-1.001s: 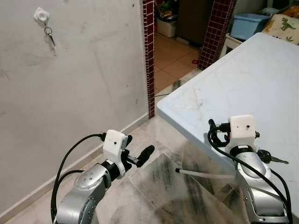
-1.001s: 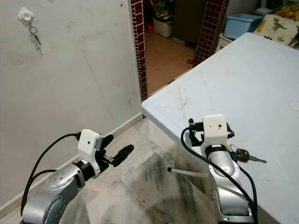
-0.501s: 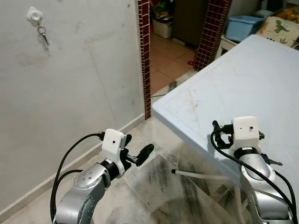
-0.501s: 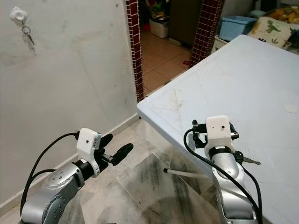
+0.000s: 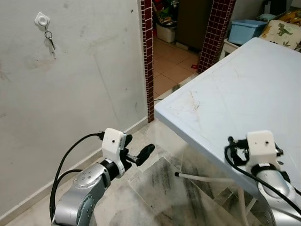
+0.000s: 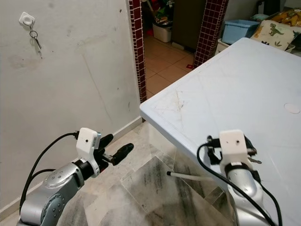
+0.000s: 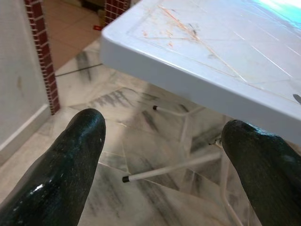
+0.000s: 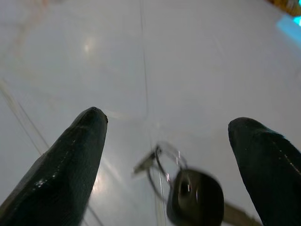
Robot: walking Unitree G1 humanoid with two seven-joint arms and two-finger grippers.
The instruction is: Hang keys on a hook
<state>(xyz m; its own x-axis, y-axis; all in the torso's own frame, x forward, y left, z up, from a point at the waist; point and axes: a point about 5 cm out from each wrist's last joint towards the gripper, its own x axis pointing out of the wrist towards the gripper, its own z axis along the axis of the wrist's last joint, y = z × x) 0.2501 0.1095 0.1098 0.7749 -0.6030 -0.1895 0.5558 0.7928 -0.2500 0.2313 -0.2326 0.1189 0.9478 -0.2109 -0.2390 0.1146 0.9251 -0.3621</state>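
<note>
On the white table (image 5: 225, 84), close to its near edge, lies a key ring with a black-headed key (image 8: 190, 193). My right gripper (image 8: 169, 160) hangs open just above it, one finger on each side, not touching. In the right eye view a bit of the key (image 6: 254, 161) peeks out beside the right wrist. A white hook (image 5: 42, 20) sits high on the wall at the left, and another key (image 5: 50, 41) hangs from it. My left gripper (image 5: 138, 147) is open and holds nothing, a little above table height in front of the wall.
Red-tiled pillars (image 5: 148, 56) frame a doorway behind the table's corner. A blue bin (image 5: 245, 27) and a dinosaur-print cushion (image 5: 284, 29) lie beyond the table. White table legs and a brace (image 7: 169, 165) cross the marble floor under it.
The camera has shifted. My right wrist now sits lower and further right in the picture and covers most of the key on the table. The left arm keeps its pose.
</note>
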